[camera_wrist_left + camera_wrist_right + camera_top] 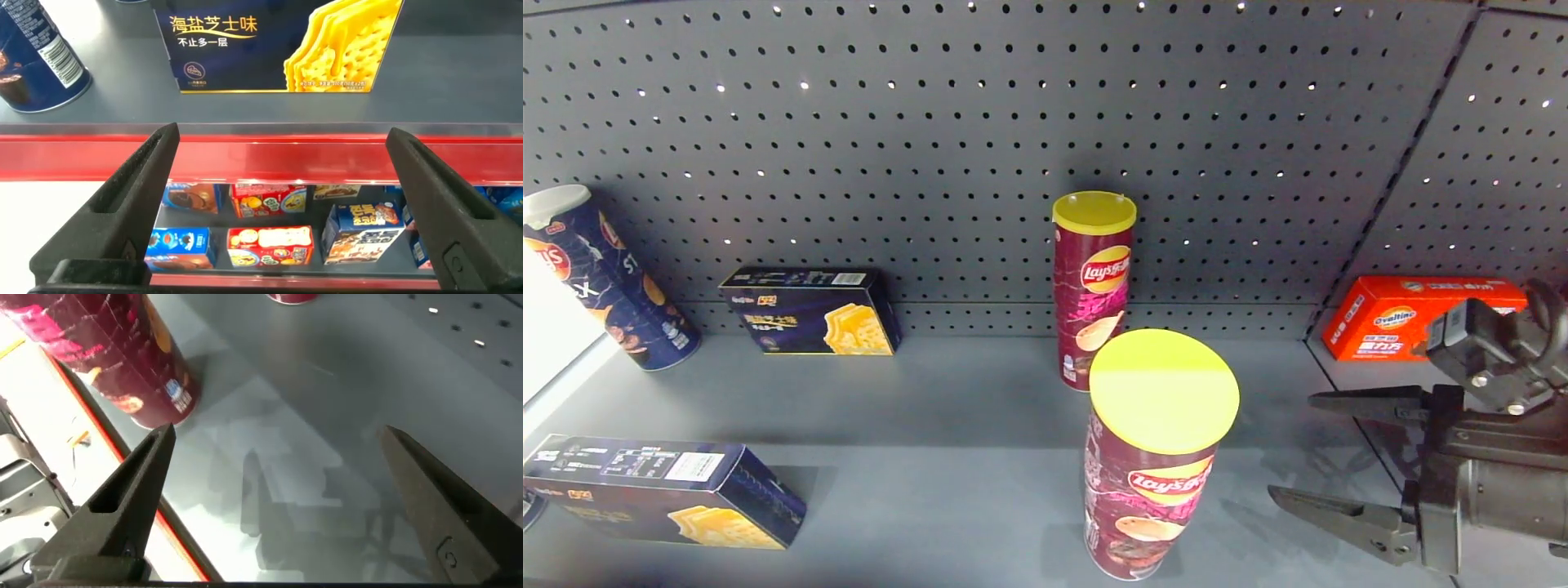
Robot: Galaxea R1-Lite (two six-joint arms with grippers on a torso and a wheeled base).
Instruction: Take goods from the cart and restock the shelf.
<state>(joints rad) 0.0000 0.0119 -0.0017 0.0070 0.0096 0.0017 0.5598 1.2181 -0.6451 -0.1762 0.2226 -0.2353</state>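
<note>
The tall maroon cardboard crisp canister with the yellow plastic lid (1152,498) stands upright on the grey metal shelf (947,408), just in front of the rear maroon canister (1093,294). Its long axis is vertical, with the lid up and the label facing out from the shelf. The right gripper (1290,446) hangs to the right of the rear canister and nearer the shelf edge. It is spread wide, empty, and apart from the front canister. The left gripper (282,143), well left of the rear canister, is spread too and faces a dark blue cracker box (274,45). The front canister looks light, smooth and thin-walled, so a gentle squeeze across the mid-body seems wisest. Being tall and narrow, it could tip easily.
</note>
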